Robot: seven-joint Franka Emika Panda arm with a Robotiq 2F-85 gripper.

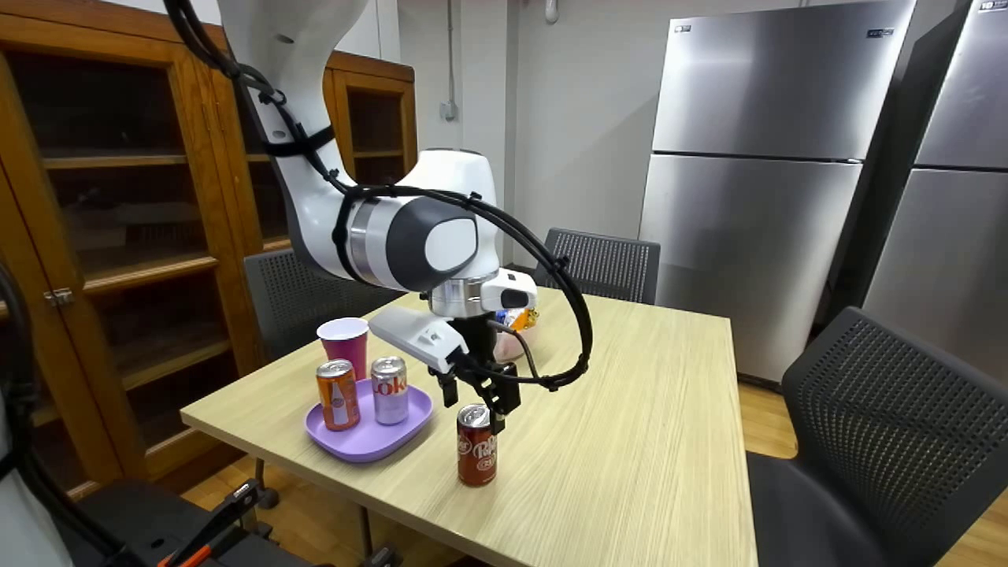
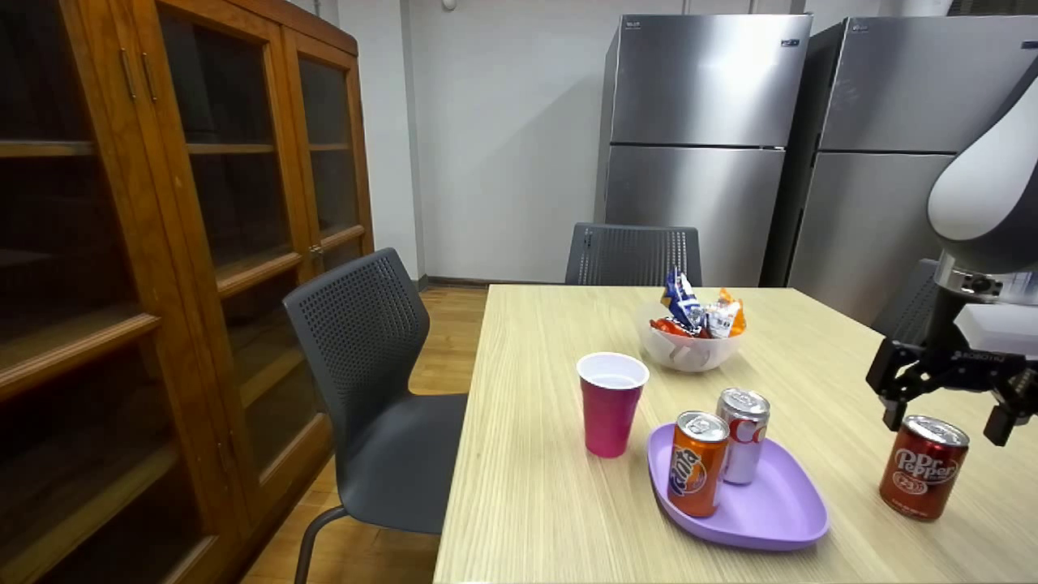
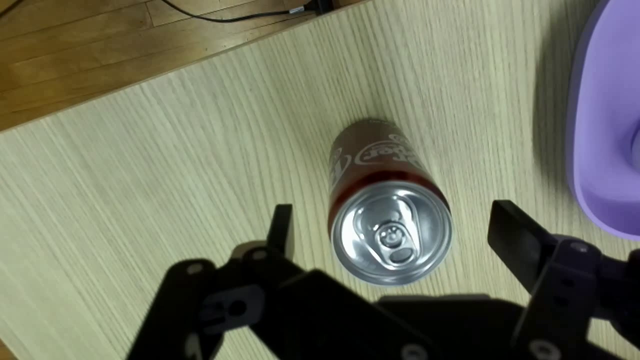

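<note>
1. Spread wide: black Robotiq gripper (image 2: 946, 422) at the end of the white Franka arm (image 1: 307, 213), low over the near part of the pale wooden table (image 1: 630, 441); in the wrist view, one jaw on either side of the Dr Pepper can (image 3: 387, 202), bare wood showing between can and each jaw;
2. Upright on the table, close to the near edge and right of the purple tray (image 2: 778, 521) in both exterior views: that same Dr Pepper can, silver lid up; in an exterior view, partly covered by one jaw at the upper right;
3. Together on the tray, both standing: orange Fanta can (image 2: 697, 470) at left, silver Coke can (image 2: 744, 444) at right;
4. Just past the tray's far left side: magenta cup (image 2: 610, 418), upright, white inside;
5. Farther back on the table: white bowl (image 2: 689, 355) piled with bright snack packets (image 2: 685, 308), mostly hidden behind the gripper in an exterior view;
6. Around the table at left, right and far sides: dark mesh-backed chairs (image 2: 361, 341);
7. Beyond, far right: two stainless-steel refrigerators (image 2: 705, 89); along the left: wooden cabinet (image 2: 174, 243) with glass doors.
</note>
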